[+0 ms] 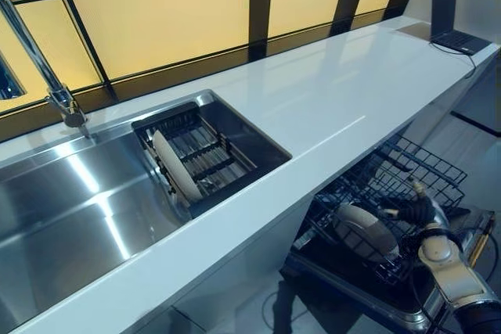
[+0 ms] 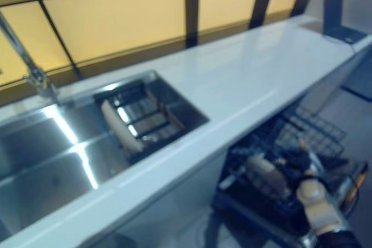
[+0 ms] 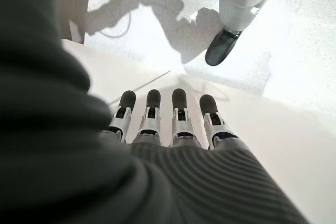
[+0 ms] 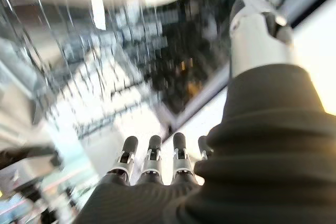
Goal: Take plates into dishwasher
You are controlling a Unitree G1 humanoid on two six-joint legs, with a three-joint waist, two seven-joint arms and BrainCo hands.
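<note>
A white plate [image 1: 176, 166] stands on edge in the dark drying rack [image 1: 235, 134] set in the sink. Below the counter, the pulled-out dishwasher rack [image 1: 407, 174] holds a second pale plate [image 1: 364, 228], which leans among the wires. My right hand [image 1: 415, 213] is over that rack, just right of the plate, fingers pointing toward its rim. In the right wrist view the fingers [image 4: 152, 153] are straight, the thumb [image 4: 257, 24] is apart, and nothing is held. My left hand [image 3: 173, 114] shows only in its wrist view, open with straight fingers toward the pale floor.
The steel sink [image 1: 63, 209] and tall faucet [image 1: 47, 76] take up the left. A long white counter [image 1: 337, 91] runs to the far right, where a laptop [image 1: 454, 25] sits. The dishwasher rack sticks out into the floor space below the counter edge.
</note>
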